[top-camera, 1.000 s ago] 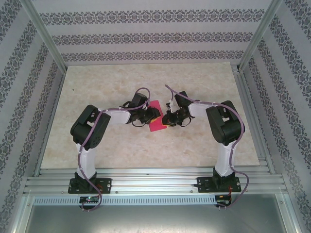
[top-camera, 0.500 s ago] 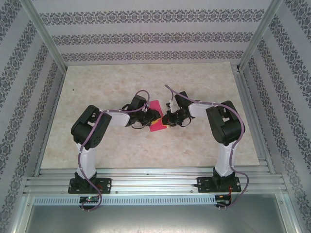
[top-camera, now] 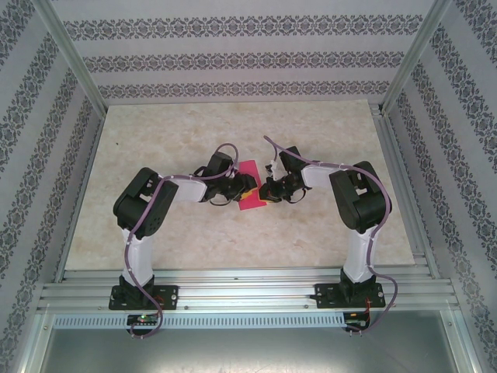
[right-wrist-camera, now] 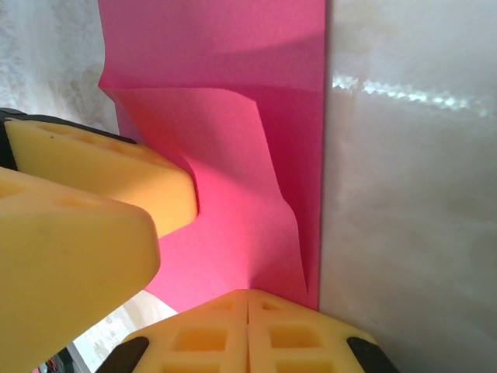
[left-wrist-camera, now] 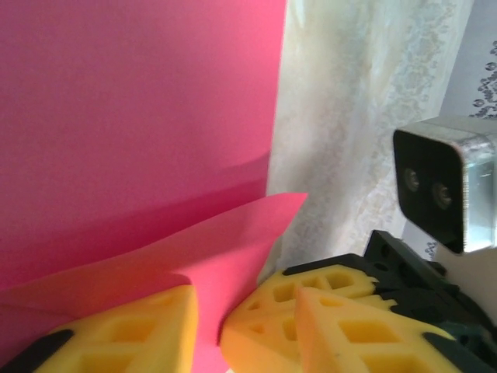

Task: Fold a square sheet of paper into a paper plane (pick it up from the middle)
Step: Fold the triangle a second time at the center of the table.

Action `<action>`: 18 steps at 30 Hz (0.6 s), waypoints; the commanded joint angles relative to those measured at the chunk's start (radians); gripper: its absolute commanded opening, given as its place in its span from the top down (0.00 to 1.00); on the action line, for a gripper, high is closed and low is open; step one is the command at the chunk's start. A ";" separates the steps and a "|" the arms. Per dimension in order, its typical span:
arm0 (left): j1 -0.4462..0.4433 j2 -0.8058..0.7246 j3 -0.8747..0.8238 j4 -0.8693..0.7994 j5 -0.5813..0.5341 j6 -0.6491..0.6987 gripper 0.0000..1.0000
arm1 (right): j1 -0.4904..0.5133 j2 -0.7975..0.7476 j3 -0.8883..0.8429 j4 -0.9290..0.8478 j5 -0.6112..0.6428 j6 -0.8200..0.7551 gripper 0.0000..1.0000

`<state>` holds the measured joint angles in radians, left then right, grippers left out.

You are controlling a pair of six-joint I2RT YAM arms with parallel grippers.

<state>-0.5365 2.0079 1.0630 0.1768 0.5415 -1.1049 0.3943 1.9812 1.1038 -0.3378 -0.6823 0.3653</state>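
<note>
The square sheet of paper [top-camera: 250,203] is bright magenta-pink and lies mid-table between both grippers. In the left wrist view the sheet [left-wrist-camera: 132,109] has one flap raised and creased, and the flap passes between my left gripper's [left-wrist-camera: 245,299] yellow fingers [left-wrist-camera: 124,334], which stand apart. From above, the left gripper [top-camera: 242,184] sits over the sheet's left side. My right gripper [top-camera: 266,190] reaches in from the right. Its pads are shut together [right-wrist-camera: 248,294], with their tips against the paper [right-wrist-camera: 233,93] where the creases meet. Whether paper is pinched between them I cannot tell.
The sheet rests on a pale marbled tabletop [top-camera: 326,140] with free room all round. Aluminium rails [top-camera: 248,287] run along the near edge and patterned walls enclose the sides. The right wrist's camera housing [left-wrist-camera: 439,186] hangs close beside my left fingers.
The left wrist has turned a little over the sheet, covering about as much of the paper as before. The right arm has stayed put.
</note>
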 commanded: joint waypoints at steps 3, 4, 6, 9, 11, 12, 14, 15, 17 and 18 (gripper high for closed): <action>0.033 0.014 0.088 -0.281 -0.162 0.068 0.59 | -0.006 0.011 -0.043 -0.084 0.093 -0.017 0.93; 0.032 0.007 0.093 -0.301 -0.177 0.070 0.59 | -0.006 0.010 -0.041 -0.087 0.096 -0.018 0.93; 0.033 0.003 0.093 -0.320 -0.208 0.068 0.60 | -0.006 0.007 -0.038 -0.086 0.095 -0.017 0.93; 0.034 0.031 0.114 -0.321 -0.189 0.064 0.58 | -0.005 0.004 -0.035 -0.094 0.098 -0.021 0.93; 0.034 0.044 0.118 -0.310 -0.190 0.053 0.56 | -0.005 -0.001 -0.036 -0.094 0.098 -0.020 0.93; 0.034 0.047 0.118 -0.308 -0.197 0.051 0.56 | -0.005 -0.001 -0.037 -0.096 0.098 -0.020 0.93; 0.036 0.048 0.128 -0.321 -0.217 0.054 0.56 | -0.004 -0.001 -0.035 -0.096 0.096 -0.020 0.93; 0.038 0.046 0.133 -0.326 -0.225 0.058 0.56 | -0.003 -0.001 -0.035 -0.096 0.096 -0.020 0.93; 0.039 0.046 0.145 -0.347 -0.247 0.060 0.56 | -0.002 -0.002 -0.036 -0.096 0.096 -0.020 0.93; 0.042 0.048 0.148 -0.343 -0.246 0.060 0.55 | -0.002 -0.002 -0.037 -0.097 0.096 -0.021 0.93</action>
<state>-0.5240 2.0155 1.1980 -0.0948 0.4122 -1.0763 0.3946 1.9759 1.1030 -0.3378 -0.6739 0.3653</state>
